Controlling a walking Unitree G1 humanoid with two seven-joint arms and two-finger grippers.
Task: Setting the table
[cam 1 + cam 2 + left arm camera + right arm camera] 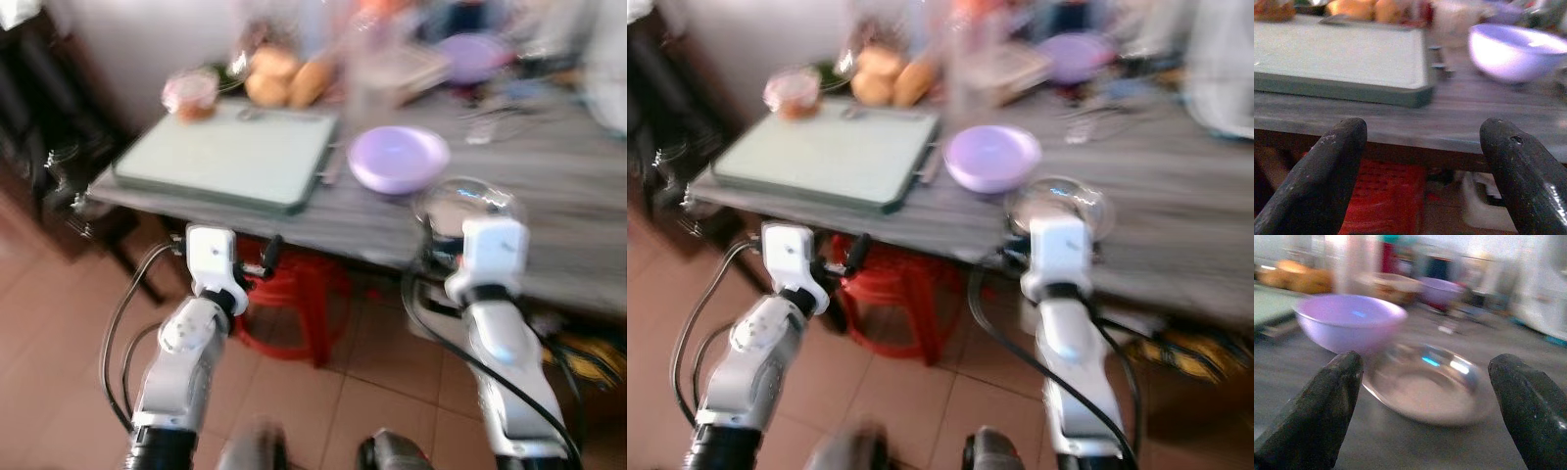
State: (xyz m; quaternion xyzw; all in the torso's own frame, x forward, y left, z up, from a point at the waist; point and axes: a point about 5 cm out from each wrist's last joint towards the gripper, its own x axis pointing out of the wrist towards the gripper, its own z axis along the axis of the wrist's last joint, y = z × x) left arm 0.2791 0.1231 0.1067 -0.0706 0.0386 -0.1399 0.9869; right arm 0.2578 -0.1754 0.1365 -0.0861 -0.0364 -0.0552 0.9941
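From the head cameras, you had the robot standing at the near edge of the table (pixel 549 211), with everything smeared by blur. A pale green tray (pixel 230 157) lay toward the near left corner, a lilac bowl (pixel 399 158) sat just beside it to the right, and a shiny metal dish (pixel 468 201) rested at the near edge, close to the bowl. Bread rolls (pixel 284 78), a small round container (pixel 191 93) and a second purple bowl (pixel 474 56) crowded the far side. A red stool (pixel 294 304) stood underneath the table.

Along the left wrist, your left gripper (pixel 1422 161) was spread wide and held nothing; it sat level with the table's near edge, facing the tray's corner.

Along the right wrist, your right gripper (pixel 1425 401) was likewise wide apart and empty, with the metal dish framed between its fingers (pixel 1317 406) and the lilac bowl behind it, the two dishes touching or very nearly so.

By my reading, you were barely started: nothing was in hand, the crockery looked gathered rather than laid out as places, and no cutlery could be made out clearly. Picking up the dish seemed the step at hand.
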